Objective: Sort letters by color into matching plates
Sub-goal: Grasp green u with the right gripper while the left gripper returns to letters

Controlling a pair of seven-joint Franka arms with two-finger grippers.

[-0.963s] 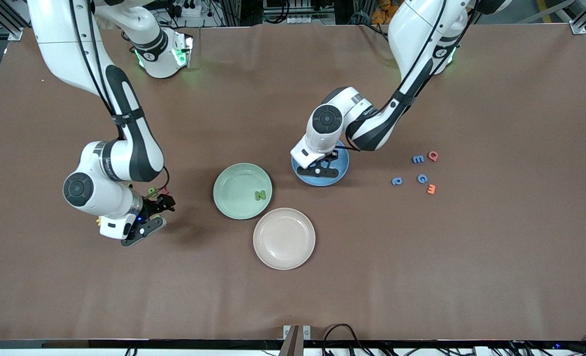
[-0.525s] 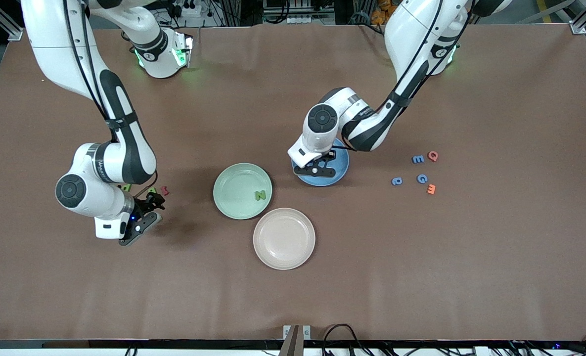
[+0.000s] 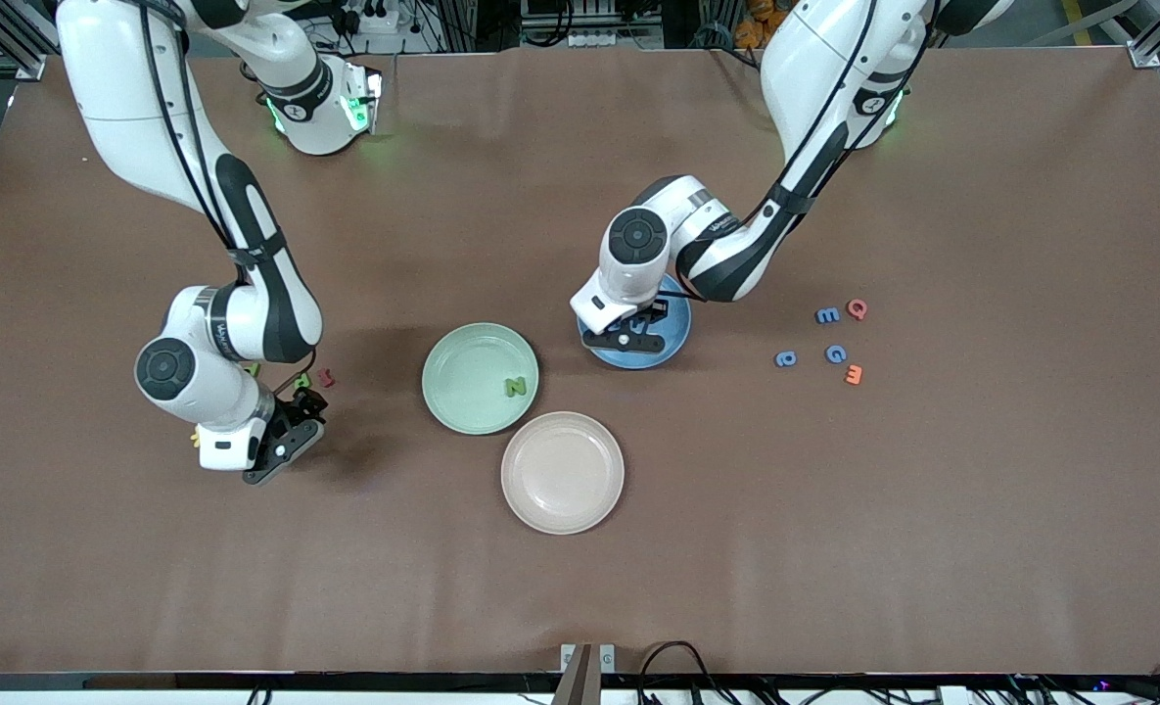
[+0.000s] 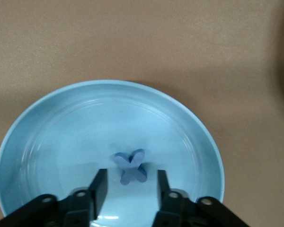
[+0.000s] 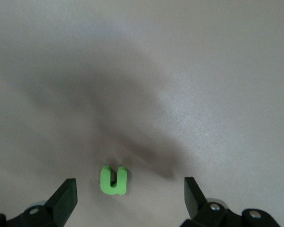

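Brown cloth covers the whole surface (image 3: 580, 587). 3 plates sit near the middle: a pale green plate (image 3: 457, 357), a blue plate (image 3: 672, 338) beside it toward the left arm's end, and a cream plate (image 3: 562, 472) nearer the front camera.

One chunky green N (image 3: 514, 387) lies in the green plate. The left end effector (image 4: 128, 187) is low over the blue plate (image 4: 61, 142), and a small blue X (image 4: 130, 166) lies flat in the plate between its 2 parted fingers, let go.

The right end effector (image 5: 128, 196) hovers over the brown cloth at the right arm's end, fingers spread wide and holding nothing. A bright green U (image 5: 114, 179) lies on the cloth between them.

3 blue letters (image 3: 827, 314) and 2 reddish letters (image 3: 857, 308) lie in a loose bunch on the surface toward the left arm's end, well apart from the plates.
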